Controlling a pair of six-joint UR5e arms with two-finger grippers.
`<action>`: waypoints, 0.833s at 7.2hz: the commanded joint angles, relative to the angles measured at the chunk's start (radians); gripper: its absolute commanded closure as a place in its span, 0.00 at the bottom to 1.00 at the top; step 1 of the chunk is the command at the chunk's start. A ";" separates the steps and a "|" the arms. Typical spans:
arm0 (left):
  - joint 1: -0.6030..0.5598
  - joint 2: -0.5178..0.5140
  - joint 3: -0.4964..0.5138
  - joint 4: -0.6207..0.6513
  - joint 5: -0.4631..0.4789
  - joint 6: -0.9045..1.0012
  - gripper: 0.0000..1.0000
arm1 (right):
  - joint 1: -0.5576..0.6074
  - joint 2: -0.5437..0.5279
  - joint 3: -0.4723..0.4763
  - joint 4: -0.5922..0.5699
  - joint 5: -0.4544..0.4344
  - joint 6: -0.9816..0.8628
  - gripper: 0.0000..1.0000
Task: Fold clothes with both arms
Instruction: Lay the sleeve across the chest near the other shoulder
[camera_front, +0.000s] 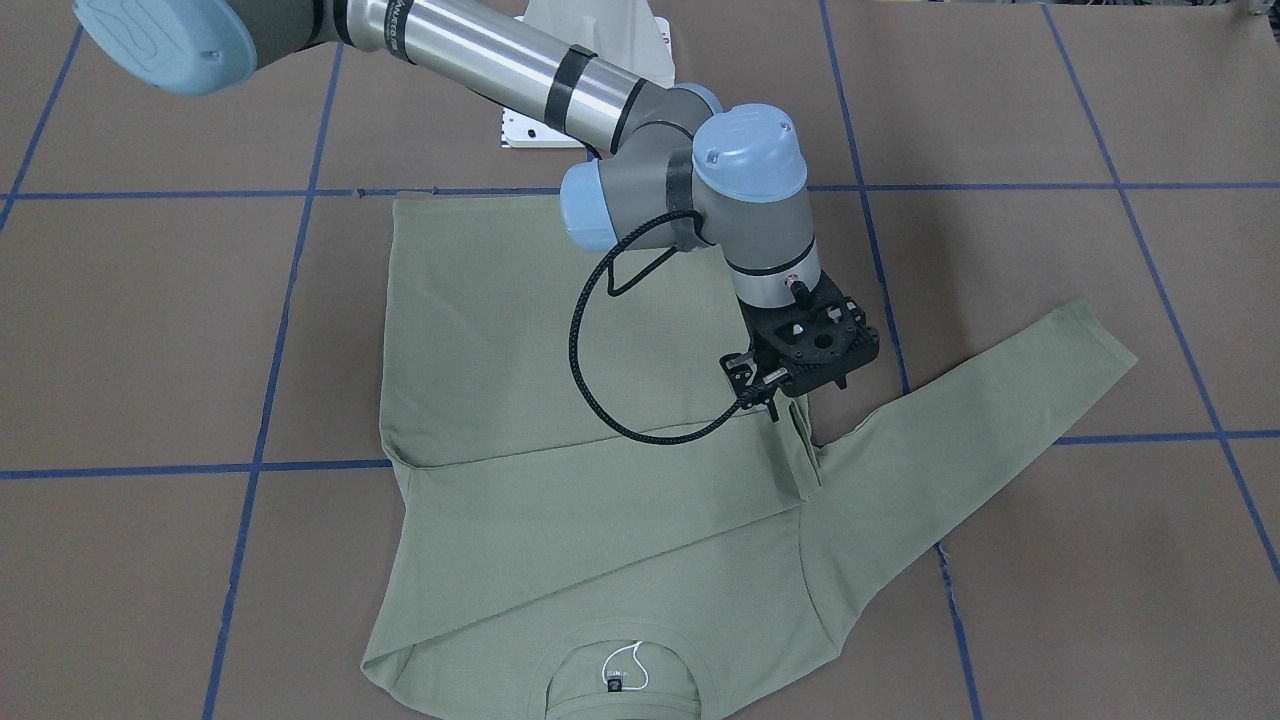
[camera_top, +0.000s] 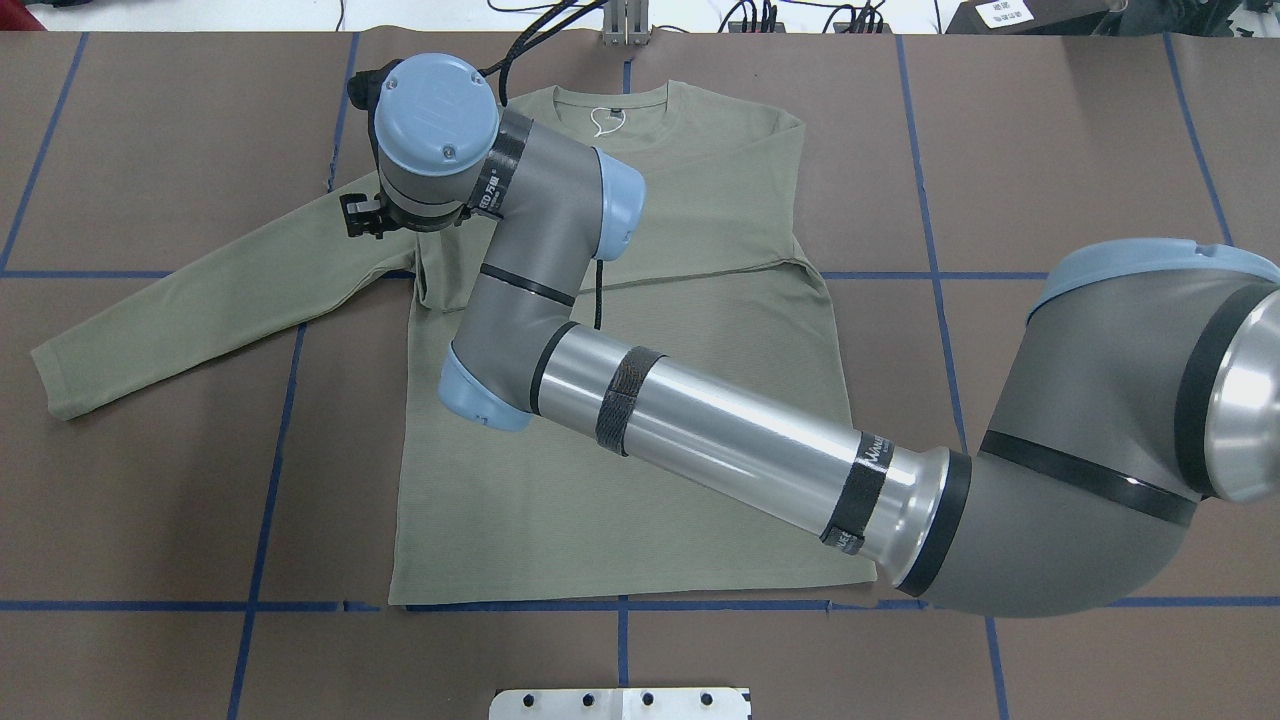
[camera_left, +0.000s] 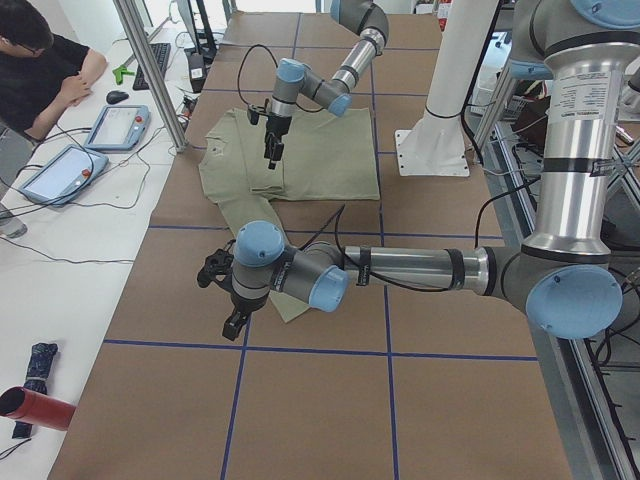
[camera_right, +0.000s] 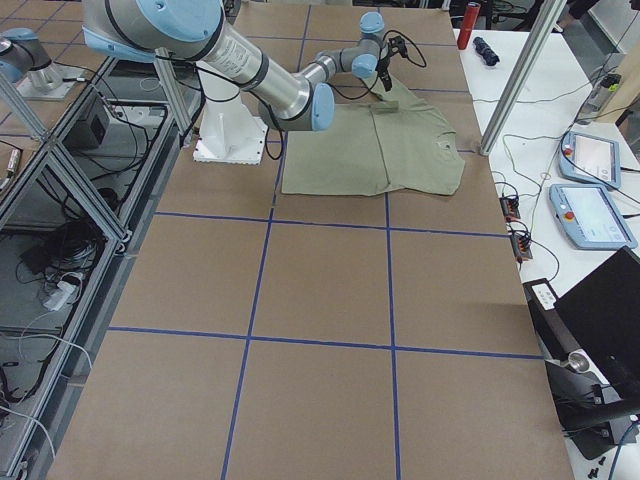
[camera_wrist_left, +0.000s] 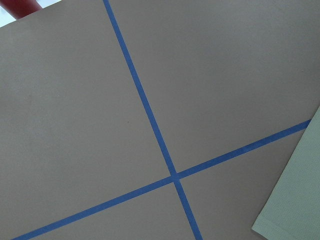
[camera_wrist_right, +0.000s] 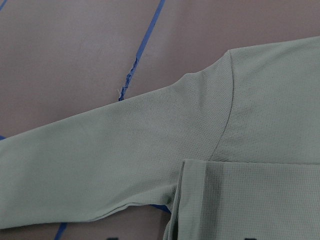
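Observation:
The sage-green shirt (camera_top: 700, 200) lies flat on the brown table with its neck towards the far edge. One sleeve is folded across the chest. The other sleeve (camera_front: 1000, 400) stretches out to the side. My right arm reaches across the shirt. Its gripper (camera_front: 780, 400) points down over the armpit of the outstretched sleeve, where a small ridge of fabric (camera_front: 800, 450) stands up. Its fingers are visible below the wrist mount. The right wrist view shows the shoulder seam and sleeve (camera_wrist_right: 125, 155). My left gripper (camera_left: 232, 322) hangs beyond the cuff. I cannot tell whether it is open or shut.
Blue tape lines (camera_wrist_left: 150, 125) grid the table. The white pedestal base (camera_top: 620, 703) stands at the robot's side. An operator (camera_left: 40, 70) sits at a side bench with tablets (camera_left: 115, 125) and a red bottle (camera_left: 35, 408).

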 joint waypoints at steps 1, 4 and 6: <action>0.001 -0.005 -0.008 -0.003 0.000 -0.086 0.00 | 0.003 0.000 0.013 -0.026 -0.003 0.100 0.00; 0.079 -0.005 0.029 -0.157 -0.006 -0.316 0.00 | 0.088 -0.110 0.250 -0.300 0.146 0.086 0.00; 0.122 0.028 0.061 -0.338 -0.009 -0.520 0.00 | 0.155 -0.267 0.474 -0.438 0.223 0.052 0.00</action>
